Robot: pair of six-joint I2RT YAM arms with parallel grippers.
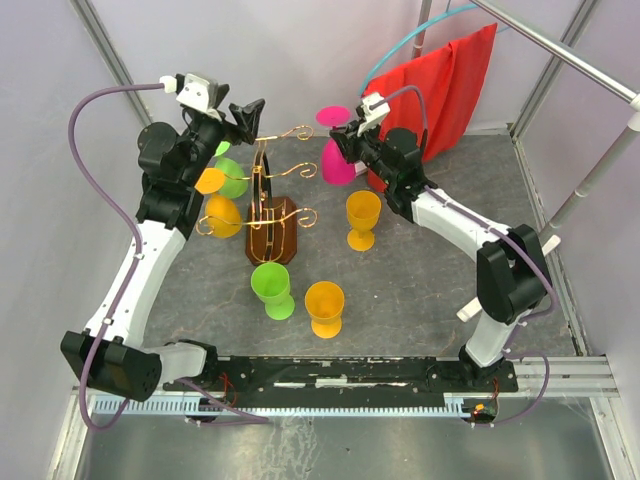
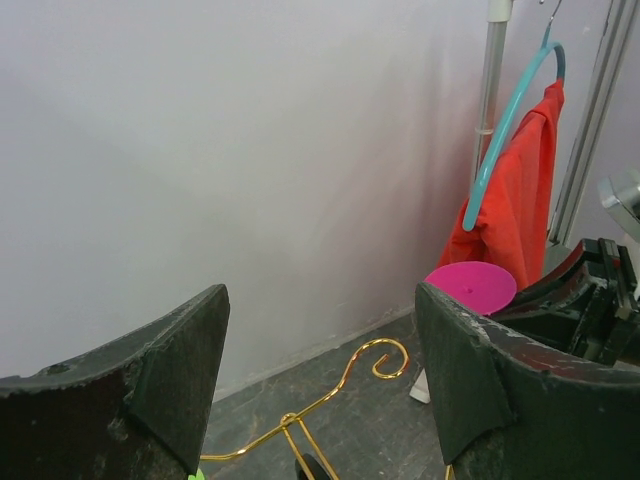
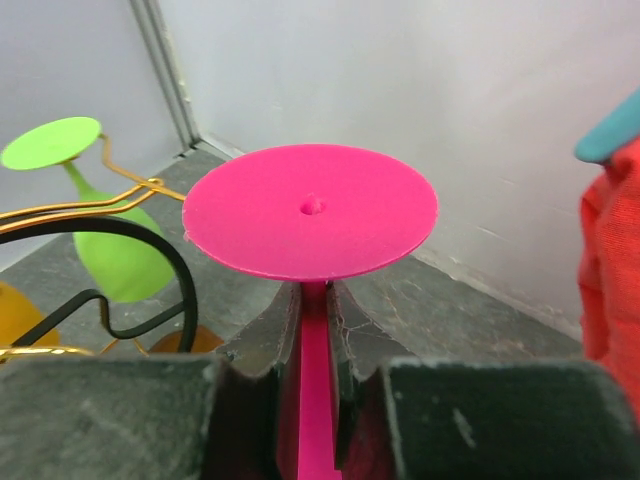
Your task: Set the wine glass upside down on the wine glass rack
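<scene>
A pink wine glass (image 1: 338, 165) is held upside down, foot up, to the right of the wine glass rack (image 1: 272, 232). My right gripper (image 1: 345, 140) is shut on its stem just under the round foot (image 3: 310, 210), with the fingers (image 3: 270, 325) pressed to both sides. The rack has a dark wooden base and gold wire arms ending in scrolls (image 2: 380, 360). A green glass (image 1: 232, 175) and an orange glass (image 1: 222, 215) hang bowl-down on its left arms. My left gripper (image 1: 250, 112) hovers open and holds nothing above the rack's back left arm, and the pink foot (image 2: 470, 285) shows beyond its right finger.
Three loose glasses stand upright on the grey mat: orange (image 1: 363, 218) right of the rack, green (image 1: 272, 290) and orange (image 1: 325, 308) in front of it. A red cloth (image 1: 450, 85) on a teal hanger hangs at the back right, close behind the right arm. White walls enclose the cell.
</scene>
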